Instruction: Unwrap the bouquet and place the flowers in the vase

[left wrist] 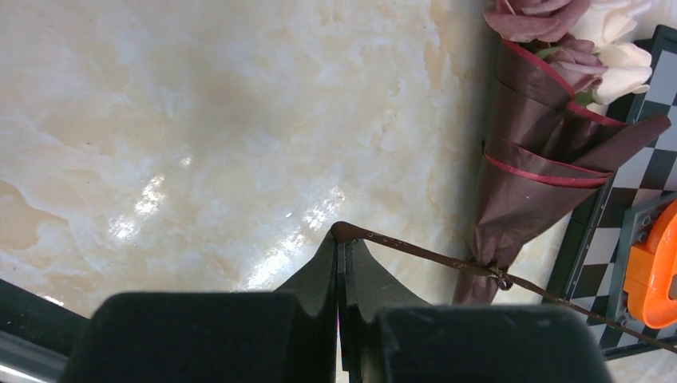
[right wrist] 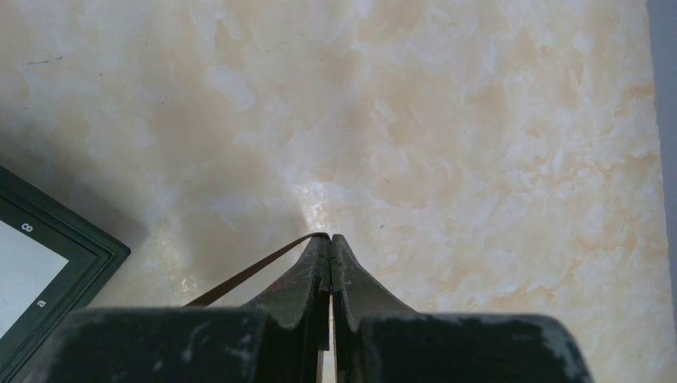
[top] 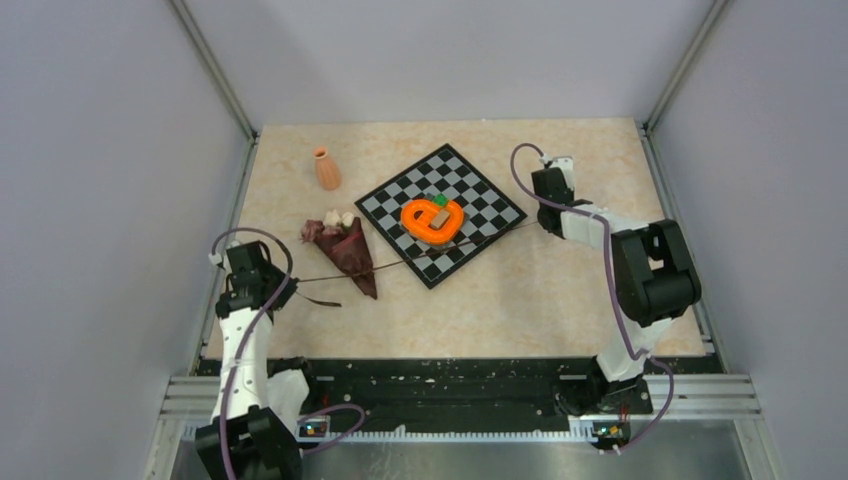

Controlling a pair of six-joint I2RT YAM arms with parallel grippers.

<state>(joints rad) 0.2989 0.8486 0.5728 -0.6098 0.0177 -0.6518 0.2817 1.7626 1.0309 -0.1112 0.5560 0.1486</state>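
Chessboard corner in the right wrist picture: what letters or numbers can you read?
"8": on the chessboard's dark margin, lying sideways.
"a": same margin, near the corner.
Top view: any board markings are too small to read.

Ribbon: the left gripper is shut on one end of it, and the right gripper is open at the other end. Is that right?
Not quite. The right gripper is not open. The right wrist view shows its jaws closed on the other end of the ribbon. The left gripper is shut on one end, as you say.
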